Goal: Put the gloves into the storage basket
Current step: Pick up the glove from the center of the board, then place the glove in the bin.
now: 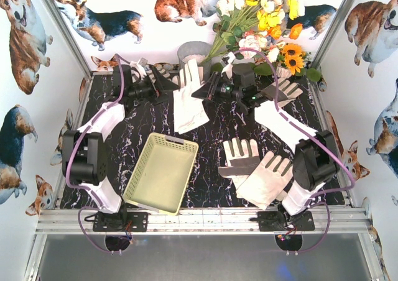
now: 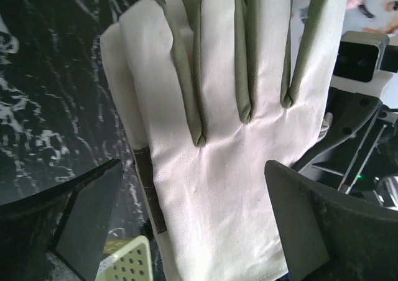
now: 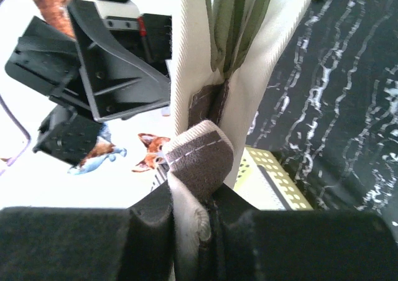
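Hmm, right claw (image 3: 193, 212) is pinching only the side edge of the work glove (image 3: 189, 76), left claw (image 2: 193, 169) gaping nearby; could slip free.

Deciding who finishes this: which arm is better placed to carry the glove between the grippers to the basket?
Right. The right gripper is shut on the glove at the side of its palm; the left gripper is open, clamping nothing. The storage basket stands empty.

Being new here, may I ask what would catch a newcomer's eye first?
A white glove at the far middle of the table is pinched by the right gripper, with the open left gripper facing it. An empty pale basket sits near the left arm; bright flowers stand at the back.
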You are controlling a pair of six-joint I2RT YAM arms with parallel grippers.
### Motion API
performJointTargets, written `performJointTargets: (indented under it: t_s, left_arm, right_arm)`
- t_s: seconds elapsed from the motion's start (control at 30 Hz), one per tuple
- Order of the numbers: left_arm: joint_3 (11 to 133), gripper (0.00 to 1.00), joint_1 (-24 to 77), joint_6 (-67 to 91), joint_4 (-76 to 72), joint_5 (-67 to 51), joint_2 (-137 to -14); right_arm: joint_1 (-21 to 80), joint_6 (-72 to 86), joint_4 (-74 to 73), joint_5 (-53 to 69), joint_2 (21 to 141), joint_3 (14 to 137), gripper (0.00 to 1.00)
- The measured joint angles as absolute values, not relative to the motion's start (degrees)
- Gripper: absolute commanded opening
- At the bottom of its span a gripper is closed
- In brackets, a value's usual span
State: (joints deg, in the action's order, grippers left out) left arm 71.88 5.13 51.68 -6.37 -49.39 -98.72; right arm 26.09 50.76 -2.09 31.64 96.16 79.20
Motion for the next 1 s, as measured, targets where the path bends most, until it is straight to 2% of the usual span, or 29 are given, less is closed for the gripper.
performJointTargets:
  t_s: [0.47, 0.5, 0.67, 0.73, 0.87, 1.0]
  left_arm:
    - [60.86, 0.91, 5.02, 76.64, -35.62, -56.03, -92.31]
    - [60.27, 0.88, 5.02, 78.74, -38.26, -56.31, -92.18]
    - [58.04, 0.57, 5.02, 91.26, -54.94, -56.64, -92.18]
    - [57.47, 0.47, 5.02, 95.85, -61.32, -56.34, -92.20]
    - [57.30, 0.40, 5.02, 99.33, -66.74, -56.23, -92.18]
    - [57.30, 0.31, 5.02, 96.51, -62.33, -56.62, -91.09]
  right_arm:
    - [28.95, 57.65, 7.66, 31.66, 91.57, 79.11, 0.00]
    - [29.04, 58.04, 8.19, 31.66, 91.33, 79.07, 0.00]
    - [29.04, 59.72, 10.13, 31.68, 90.26, 78.85, 0.00]
    - [29.04, 59.96, 10.68, 31.66, 89.45, 78.37, 0.00]
    - [28.99, 60.16, 11.35, 31.66, 87.77, 76.90, 0.00]
    - [29.04, 60.18, 11.88, 31.44, 87.39, 75.83, 0.00]
